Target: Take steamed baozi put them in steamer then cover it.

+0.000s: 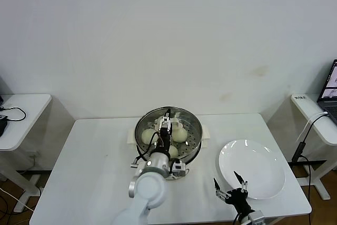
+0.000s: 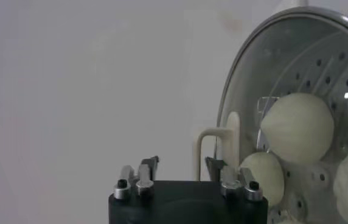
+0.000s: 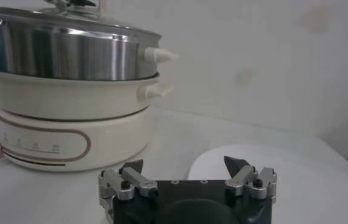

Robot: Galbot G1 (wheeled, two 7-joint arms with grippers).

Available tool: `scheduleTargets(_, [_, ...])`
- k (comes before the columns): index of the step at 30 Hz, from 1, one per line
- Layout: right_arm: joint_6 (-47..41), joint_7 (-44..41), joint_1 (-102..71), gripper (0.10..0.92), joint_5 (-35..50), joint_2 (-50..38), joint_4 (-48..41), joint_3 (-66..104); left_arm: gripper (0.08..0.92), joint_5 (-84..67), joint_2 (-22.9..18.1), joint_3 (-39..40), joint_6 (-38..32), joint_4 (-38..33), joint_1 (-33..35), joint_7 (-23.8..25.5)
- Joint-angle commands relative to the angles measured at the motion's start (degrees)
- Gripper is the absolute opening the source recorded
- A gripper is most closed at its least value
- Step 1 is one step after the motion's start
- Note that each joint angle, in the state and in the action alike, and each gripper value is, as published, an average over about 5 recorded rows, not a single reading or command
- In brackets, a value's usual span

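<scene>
The steamer (image 1: 193,130) stands mid-table, a steel basket on a white cooker base (image 3: 70,134). The glass cover (image 2: 283,67) lies on it, and its cream bar handle (image 2: 213,143) stands up. Through the glass I see three baozi (image 1: 149,136), (image 1: 180,135), (image 1: 173,152); they also show in the left wrist view (image 2: 297,126). My left gripper (image 1: 166,126) hovers over the cover's middle, open (image 2: 183,163), with the handle between its fingertips and not held. My right gripper (image 1: 230,188) is open and empty (image 3: 183,163), low over the table's front beside the plate.
An empty flat white plate (image 1: 260,175) lies at the front right; it also shows in the right wrist view (image 3: 271,164). Small side tables stand left (image 1: 21,114) and right (image 1: 316,114), and a laptop (image 1: 330,85) is at the far right.
</scene>
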Motion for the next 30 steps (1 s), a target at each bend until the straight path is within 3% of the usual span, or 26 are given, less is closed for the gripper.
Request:
scheduleTargets(1, [0.07,0.06,-0.23,0.823,-0.22,0.12,-0.14,-0.12,0.796,-4.88,5.70,-1.80,-2.14,-15.49,10.20,-3.68])
scheduleTargets(5, [0.28,0.10,-0.34,0.823,-0.13,0.03,-0.21,-0.18,0.821,-16.78,8.07,-7.98,-6.57,-23.20,18.92,-10.07])
scheduleTargets(8, [0.66,0.25,-0.55,0.823,0.33,-0.24,0.17,-0.19,0.823,-37.05,10.15,-17.54,-10.04,-26.29,26.62,-14.17])
scheduleTargets(13, [1.49,0.50,-1.91,0.823,1.86,-1.60,1.88,-0.43,0.823,-77.99,11.94,-37.63,-16.79,-24.35,35.86,-21.05])
scheduleTargets(16, [1.71,0.62,-3.29,0.823,3.28,-3.23,3.23,-0.39,0.823,-92.59,11.82,-44.77,-18.13,-22.15,41.09,-23.84])
scheduleTargets(23, [1.99,1.27,-7.87,0.823,6.87,-7.01,6.34,-0.99,0.823,-105.10,7.96,-44.68,-19.34,-21.66,48.31,-25.86])
scheduleTargets(30, [3.41,2.60,-10.14,0.823,10.19,-9.14,7.10,-1.42,0.823,-100.80,6.58,-40.63,-25.67,-17.49,51.96,-23.92])
